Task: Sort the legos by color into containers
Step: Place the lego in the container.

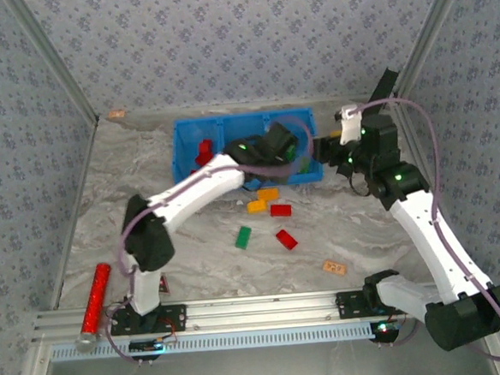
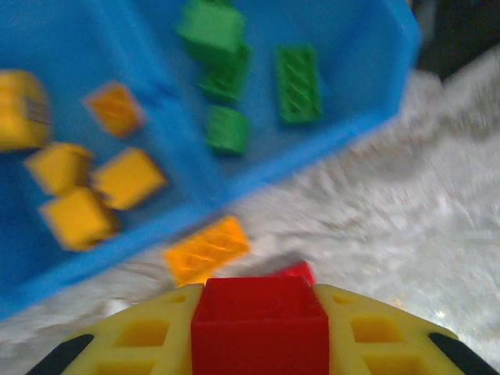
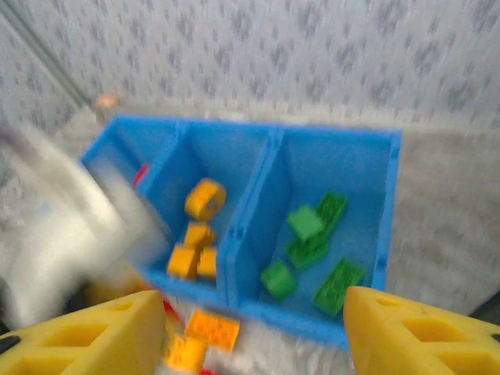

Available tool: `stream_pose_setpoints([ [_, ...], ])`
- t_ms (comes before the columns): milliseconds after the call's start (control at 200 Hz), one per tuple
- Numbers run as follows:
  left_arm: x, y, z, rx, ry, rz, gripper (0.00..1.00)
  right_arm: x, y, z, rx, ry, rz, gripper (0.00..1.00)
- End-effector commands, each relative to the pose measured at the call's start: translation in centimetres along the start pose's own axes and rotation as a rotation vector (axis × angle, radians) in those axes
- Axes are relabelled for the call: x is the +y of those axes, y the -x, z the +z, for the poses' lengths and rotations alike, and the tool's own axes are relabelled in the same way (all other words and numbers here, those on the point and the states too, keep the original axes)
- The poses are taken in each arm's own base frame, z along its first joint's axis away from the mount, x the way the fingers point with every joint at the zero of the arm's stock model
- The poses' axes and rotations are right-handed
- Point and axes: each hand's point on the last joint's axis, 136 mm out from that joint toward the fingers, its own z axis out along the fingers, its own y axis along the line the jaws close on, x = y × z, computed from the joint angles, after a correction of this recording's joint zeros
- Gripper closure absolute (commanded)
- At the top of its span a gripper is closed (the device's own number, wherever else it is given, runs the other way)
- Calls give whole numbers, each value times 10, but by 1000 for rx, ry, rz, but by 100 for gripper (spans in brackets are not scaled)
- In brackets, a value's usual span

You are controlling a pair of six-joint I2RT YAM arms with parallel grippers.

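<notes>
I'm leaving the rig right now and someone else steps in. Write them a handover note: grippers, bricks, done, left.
Left gripper: shut on a red brick, at the tray.
Right gripper: open, empty, facing the tray.
Done: the tray has reds in the left compartment, oranges in the middle, greens in the right.
Left: put the held brick with the reds. On the table lie two orange bricks, two loose red bricks and one green brick.

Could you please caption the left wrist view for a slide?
Left gripper holds a red brick; blue tray beyond holds sorted yellow bricks and green bricks.
</notes>
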Motion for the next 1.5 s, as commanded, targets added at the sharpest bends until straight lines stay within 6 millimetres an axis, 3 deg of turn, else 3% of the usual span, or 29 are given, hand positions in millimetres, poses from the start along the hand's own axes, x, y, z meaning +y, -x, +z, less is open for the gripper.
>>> stream_pose_setpoints([
  [0,55,37,-42,-148,83,-49,84,4,-76,16,220,26,53,35],
  [155,108,45,-58,-197,138,-125,83,17,-117,16,305,42,52,32],
  [270,142,43,-58,-196,195,-163,83,31,-139,21,364,60,54,32],
  [480,201,32,-39,-149,261,-279,83,67,-172,39,458,88,65,31],
  [670,233,15,-9,-75,254,-362,83,105,-190,53,532,118,55,31],
  [865,241,0,36,25,245,-365,84,115,-219,62,642,-60,226,33],
  [1069,241,-7,78,78,220,-362,83,140,-231,72,663,-101,349,31],
  [1169,242,-9,85,85,215,-358,79,153,-233,76,665,-102,371,29],
  [1329,242,-6,83,76,206,-340,55,166,-248,85,694,-133,393,28],
  [1494,243,0,74,53,194,-334,43,174,-264,98,739,-165,389,28],
])
